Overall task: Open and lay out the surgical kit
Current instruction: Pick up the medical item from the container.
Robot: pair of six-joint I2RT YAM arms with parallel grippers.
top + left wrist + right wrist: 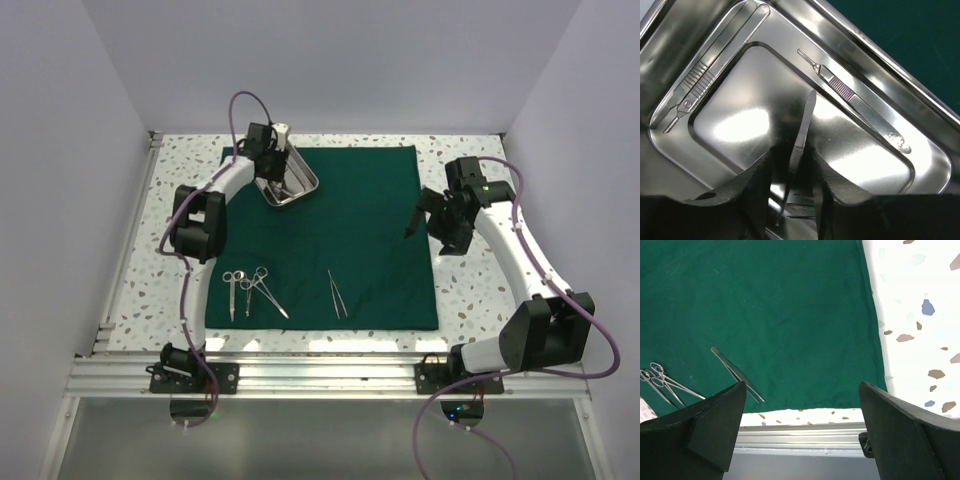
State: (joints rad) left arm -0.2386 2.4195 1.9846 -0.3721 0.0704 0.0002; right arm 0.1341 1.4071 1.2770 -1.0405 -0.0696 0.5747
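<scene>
Half-closed left jaws straddle the tweezers (801,134) in the steel tray (900,85), gaps both sides; we risk them skidding on slick steel or nudging the scalpel handle (852,98) beyond. Right jaws hang wide, empty, over the green cloth (790,305).

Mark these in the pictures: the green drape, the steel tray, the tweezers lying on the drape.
green drape (375,230): top view, bare middle of the cloth.
steel tray (310,184): top view, right rim.
tweezers (337,294): top view, mid-shaft, near the front edge.
</scene>
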